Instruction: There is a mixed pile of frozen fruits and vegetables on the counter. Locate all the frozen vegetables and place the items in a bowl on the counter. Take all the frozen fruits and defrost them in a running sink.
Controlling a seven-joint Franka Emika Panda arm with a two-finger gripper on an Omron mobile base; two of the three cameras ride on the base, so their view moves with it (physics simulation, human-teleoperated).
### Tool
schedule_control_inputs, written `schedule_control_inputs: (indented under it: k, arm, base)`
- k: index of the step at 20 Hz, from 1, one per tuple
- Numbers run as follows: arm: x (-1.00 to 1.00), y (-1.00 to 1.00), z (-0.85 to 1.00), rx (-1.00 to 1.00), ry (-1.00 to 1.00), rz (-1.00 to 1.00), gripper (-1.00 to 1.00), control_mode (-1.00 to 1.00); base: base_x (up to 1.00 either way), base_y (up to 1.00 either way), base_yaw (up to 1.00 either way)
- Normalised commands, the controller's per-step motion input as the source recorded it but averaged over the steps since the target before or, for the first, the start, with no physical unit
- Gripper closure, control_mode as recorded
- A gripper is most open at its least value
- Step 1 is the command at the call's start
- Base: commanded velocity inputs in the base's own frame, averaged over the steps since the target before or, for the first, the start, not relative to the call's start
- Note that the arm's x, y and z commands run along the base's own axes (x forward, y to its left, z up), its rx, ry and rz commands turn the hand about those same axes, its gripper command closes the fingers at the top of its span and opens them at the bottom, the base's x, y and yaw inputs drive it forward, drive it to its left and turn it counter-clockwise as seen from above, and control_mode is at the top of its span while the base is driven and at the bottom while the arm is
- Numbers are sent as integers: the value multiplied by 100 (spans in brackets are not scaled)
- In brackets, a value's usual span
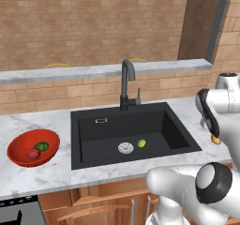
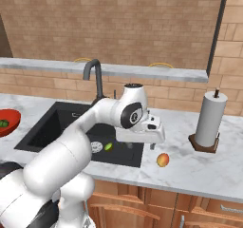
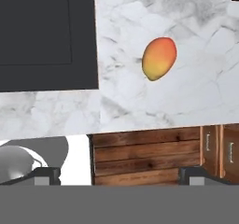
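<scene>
The rear wall [image 1: 93, 22] is tan brick laid in regular courses. A grey marble ledge [image 1: 103, 71] runs horizontally along this wall, with further brick below it down to the worktop. A dark vertical strip [image 1: 216, 22] rises from the right end of the ledge, bordering a recessed brown panel [image 1: 199, 20]. Two thin yellow arcs [image 2: 161, 64] protrude just above the ledge. A white paper towel roll [image 2: 210, 118] stands upright on a dark wooden base, right of the basin. Wooden cabinet fronts [image 3: 149, 155] with metal handles sit beneath the worktop. Lighting is even and diffuse.
</scene>
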Motion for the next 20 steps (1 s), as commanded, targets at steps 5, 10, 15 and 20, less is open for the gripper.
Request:
schedule_control_inputs:
  k: [5,10,15,20]
  arm:
    - [39,-57,-15,3,12,-4,-100,-100]
    - [42,-42,-16,6,4,-3,-100,-100]
    - [27,12,-21,5,-4,-5,-100,-100]
    - [43,1,-38,0,-1,-19,-100,-100]
  base:
    - [0,0,0]
    - [0,0,0]
    - [0,0,0]
    - [0,0,0]
